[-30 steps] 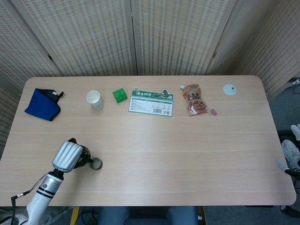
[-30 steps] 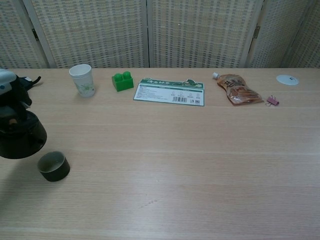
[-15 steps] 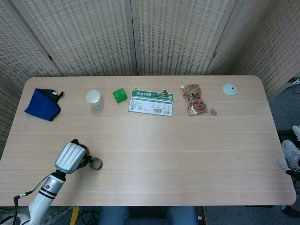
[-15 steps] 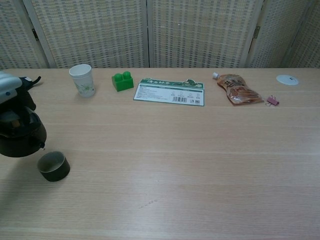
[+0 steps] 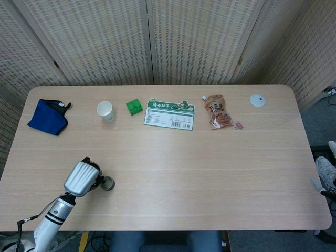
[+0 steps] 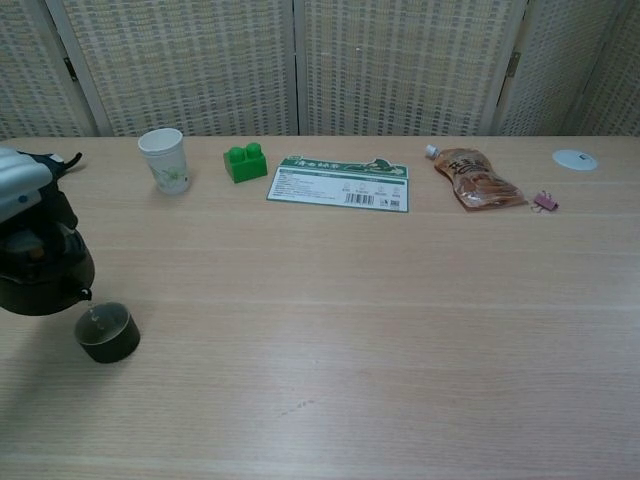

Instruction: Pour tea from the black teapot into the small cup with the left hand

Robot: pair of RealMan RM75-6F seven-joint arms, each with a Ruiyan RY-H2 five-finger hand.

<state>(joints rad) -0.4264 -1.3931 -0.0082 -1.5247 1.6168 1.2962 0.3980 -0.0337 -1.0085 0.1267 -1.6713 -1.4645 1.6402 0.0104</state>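
Right now the left hand (image 6: 22, 185) is holding the black teapot (image 6: 42, 272) by its top at the table's left edge, tilting it so the spout is hanging just over the rim of the small cup (image 6: 106, 333), which is sitting at the pot's four o'clock in the chest view. Because the spout is reaching only the near rim rather than the middle, tea is liable to be running down the outside, and a steeper tilt could be flooding so small a cup. Only the fingers are showing of the right hand.
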